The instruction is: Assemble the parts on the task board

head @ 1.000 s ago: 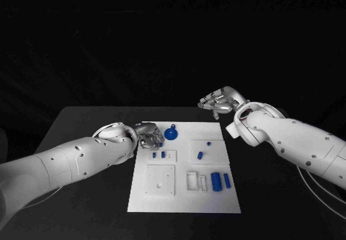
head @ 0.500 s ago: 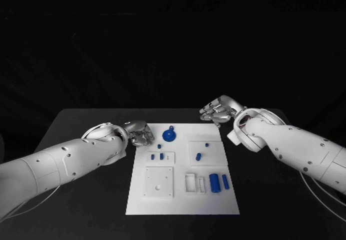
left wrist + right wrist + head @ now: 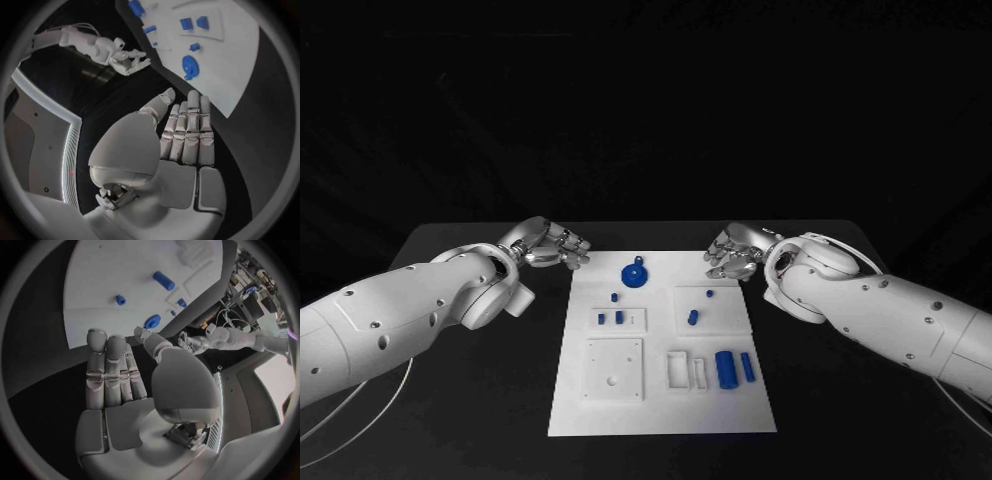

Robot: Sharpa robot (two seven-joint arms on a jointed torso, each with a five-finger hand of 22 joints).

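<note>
- Left hand: over the black table, just off the far left corner of the white board. Fingers straight and side by side, palm flat, holding nothing and touching nothing.
- Right hand: at the board's far right corner. Fingers extended together, nothing in its grasp.
- Blue parts: lying on the board between the two hands; a round disc at the far edge, a cylinder nearer the robot.

Blue parts on white task board, black table
</note>
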